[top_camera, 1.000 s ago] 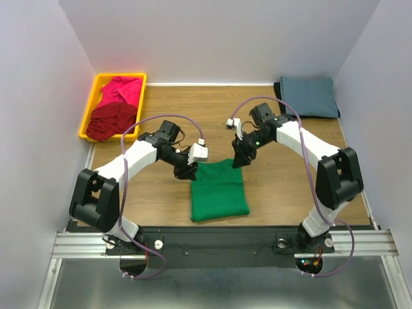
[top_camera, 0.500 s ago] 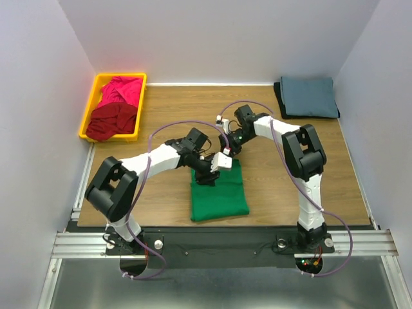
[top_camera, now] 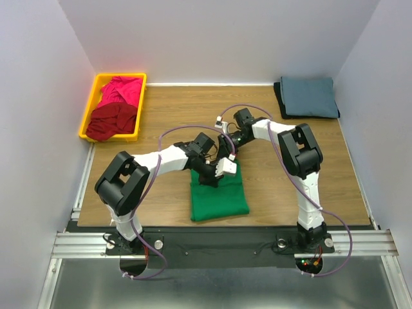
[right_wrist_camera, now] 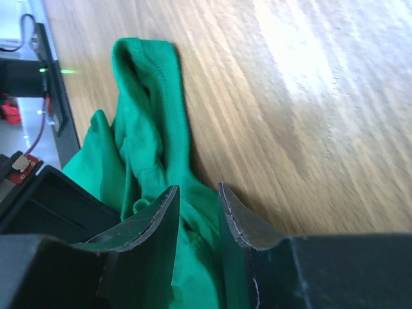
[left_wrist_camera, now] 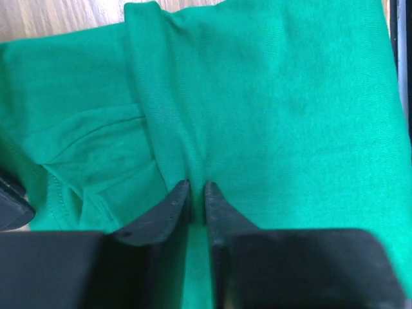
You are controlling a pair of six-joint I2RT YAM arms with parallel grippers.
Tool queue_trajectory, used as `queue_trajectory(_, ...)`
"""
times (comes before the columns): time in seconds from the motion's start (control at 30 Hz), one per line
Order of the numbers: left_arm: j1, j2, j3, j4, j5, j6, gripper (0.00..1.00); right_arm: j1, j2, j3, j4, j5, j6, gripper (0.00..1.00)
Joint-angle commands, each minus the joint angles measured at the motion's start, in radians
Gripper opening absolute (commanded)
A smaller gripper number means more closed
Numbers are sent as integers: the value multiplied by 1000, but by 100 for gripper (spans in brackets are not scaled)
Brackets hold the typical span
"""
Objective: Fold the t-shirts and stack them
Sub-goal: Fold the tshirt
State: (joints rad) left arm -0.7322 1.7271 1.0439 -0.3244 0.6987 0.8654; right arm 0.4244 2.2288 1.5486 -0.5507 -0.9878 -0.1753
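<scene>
Wooden table (top_camera: 283, 174), folded bright green t-shirt (top_camera: 219, 196) with bunched far edge

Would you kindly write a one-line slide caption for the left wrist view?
Left gripper pinches a raised fold of the bright green soft cloth t-shirt lying on the wooden table.

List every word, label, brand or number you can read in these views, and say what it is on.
None can be read.
The green shirt, red shirt, pink shirt and blue-grey shirt are plain, with no print or tag showing.
The bin shows no label.
</scene>
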Motion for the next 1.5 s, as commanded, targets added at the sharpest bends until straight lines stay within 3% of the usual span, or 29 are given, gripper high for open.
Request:
queue_trajectory(0.0,-6,-34,50,-31,10,4,12,-3,37,-47,31,21,-10,35)
queue_trajectory(0.03,-7,-49,60,-48,5,3,2,-3,37,-51,32,21,-15,34)
queue_trajectory(0.07,-7,-60,65,-54,4,-6,0,-1,37,-56,32,23,-18,33)
queue_trajectory(0.33,-12,-173,143,-111,-68,-51,0,1,37,-107,35,8,-39,27)
queue_trajectory(0.6,23,-113,166,-48,-172,17,0,1,40,-110,35,-14,-43,26)
queue_trajectory(1.0,93,18,151,136,-197,72,0,1,51,-74,31,-8,-35,26)
queue_trajectory(1.27,93,-21,104,110,-137,93,0,-33,17,79,21,84,25,33)
queue_trajectory(1.47,88,-70,77,81,-131,106,0,-62,66,168,21,86,63,30)
